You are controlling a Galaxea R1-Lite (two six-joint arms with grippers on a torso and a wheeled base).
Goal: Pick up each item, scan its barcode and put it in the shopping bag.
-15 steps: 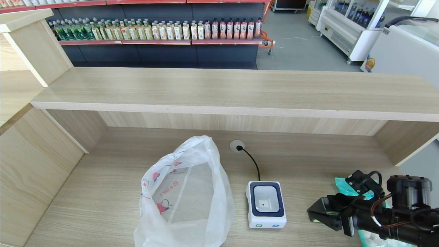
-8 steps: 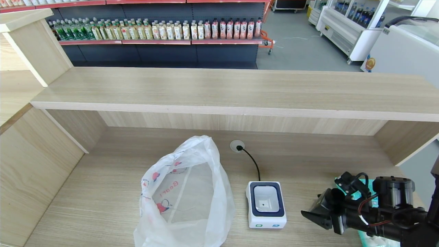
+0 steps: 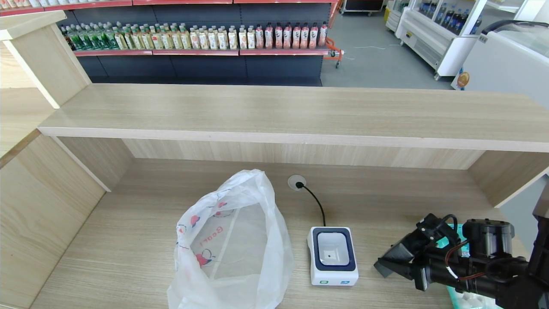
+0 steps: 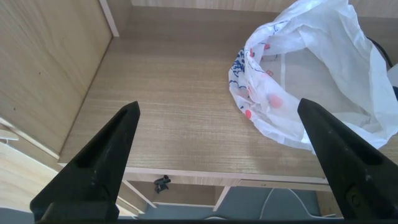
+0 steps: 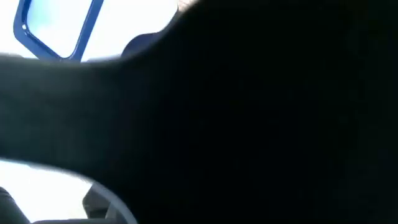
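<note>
A white plastic shopping bag (image 3: 231, 244) stands open on the lower counter, also seen as the bag (image 4: 311, 74) in the left wrist view. To its right lies the white barcode scanner (image 3: 332, 255) with a blue-framed window; part of that frame (image 5: 53, 31) shows in the right wrist view. My right gripper (image 3: 392, 262) hovers just right of the scanner, shut on a flat dark packet (image 3: 401, 253) that blocks most of the right wrist view. My left gripper (image 4: 219, 106) hangs open over the counter's near left edge, apart from the bag.
A white-and-teal pack (image 3: 459, 234) lies on the counter under my right arm, reaching to the near right corner. The scanner's black cable (image 3: 315, 201) runs back to a grommet. A raised wooden shelf (image 3: 300, 111) overhangs the back.
My right gripper has shifted a little left toward the scanner and closed on the dark packet. The bag, the scanner and the left arm have stayed put.
</note>
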